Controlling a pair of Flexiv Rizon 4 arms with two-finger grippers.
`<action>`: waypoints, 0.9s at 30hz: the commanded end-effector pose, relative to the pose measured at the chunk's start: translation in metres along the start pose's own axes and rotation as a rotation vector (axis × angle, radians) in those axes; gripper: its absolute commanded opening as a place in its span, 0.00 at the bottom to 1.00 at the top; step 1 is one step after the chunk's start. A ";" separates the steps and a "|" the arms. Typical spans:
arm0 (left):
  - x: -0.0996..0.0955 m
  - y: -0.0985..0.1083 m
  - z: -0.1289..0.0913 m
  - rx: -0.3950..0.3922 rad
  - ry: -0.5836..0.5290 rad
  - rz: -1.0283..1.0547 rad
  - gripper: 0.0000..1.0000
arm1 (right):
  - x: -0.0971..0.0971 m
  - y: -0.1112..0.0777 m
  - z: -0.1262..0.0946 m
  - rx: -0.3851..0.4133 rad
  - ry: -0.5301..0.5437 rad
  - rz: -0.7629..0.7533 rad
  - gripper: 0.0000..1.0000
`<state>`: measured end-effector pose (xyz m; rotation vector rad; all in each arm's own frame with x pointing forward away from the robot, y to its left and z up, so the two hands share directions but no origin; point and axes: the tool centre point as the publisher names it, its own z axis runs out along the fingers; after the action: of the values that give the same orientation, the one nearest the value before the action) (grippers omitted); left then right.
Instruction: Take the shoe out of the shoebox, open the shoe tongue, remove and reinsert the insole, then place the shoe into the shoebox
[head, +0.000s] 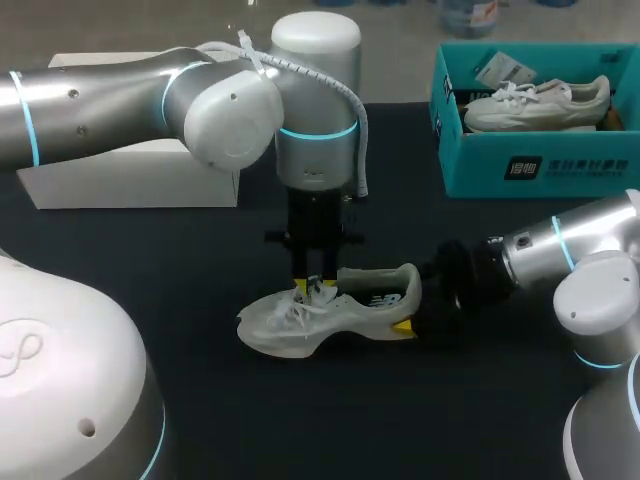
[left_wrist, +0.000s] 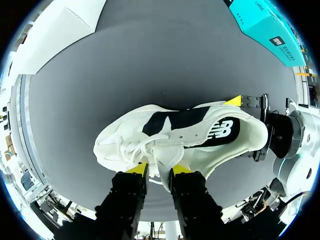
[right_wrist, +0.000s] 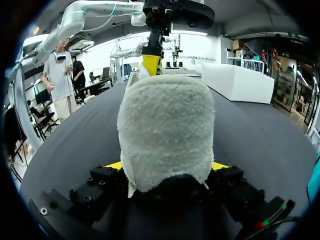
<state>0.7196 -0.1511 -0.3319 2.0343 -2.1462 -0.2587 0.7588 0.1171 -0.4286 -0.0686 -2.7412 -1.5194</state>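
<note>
Head view: one black tabletop (head: 400, 420) carries two boxes and two shoes, with two robot arms over it. One pale shoe (head: 330, 310) lies on its sole about midway across the tabletop, toe toward the left edge and heel toward the right. It sits well apart from both boxes and from every tabletop edge.

One teal shoebox (head: 530, 165) stands open at the far right corner, and a second white shoe (head: 535, 105) lies inside it. One white box (head: 130, 175) stands along the far left edge, partly behind the left arm.

The left pincer (head: 312, 290) comes straight down onto the laces. In the left wrist view its fingers (left_wrist: 137, 169) stand narrow, pinching the white tongue and laces of the shoe (left_wrist: 175, 137) between them.

The right pincer (head: 405, 325) reaches in low from the right edge. In the right wrist view its two yellow tips press the heel of the shoe (right_wrist: 165, 125) from both sides, spread wide.
</note>
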 end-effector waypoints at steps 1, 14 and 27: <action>-0.009 -0.004 -0.002 -0.066 0.055 0.043 0.00 | -0.003 -0.004 0.005 0.004 0.000 0.002 0.00; -0.049 0.005 -0.021 -0.136 0.146 0.163 0.00 | -0.003 -0.004 0.005 0.004 0.000 0.002 0.00; -0.089 0.004 0.001 -0.108 0.087 0.086 0.00 | -0.003 -0.004 0.005 0.004 0.000 0.002 0.00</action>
<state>0.7276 -0.0680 -0.3261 1.8470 -2.1090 -0.2831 0.7590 0.1175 -0.4284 -0.0690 -2.7409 -1.5200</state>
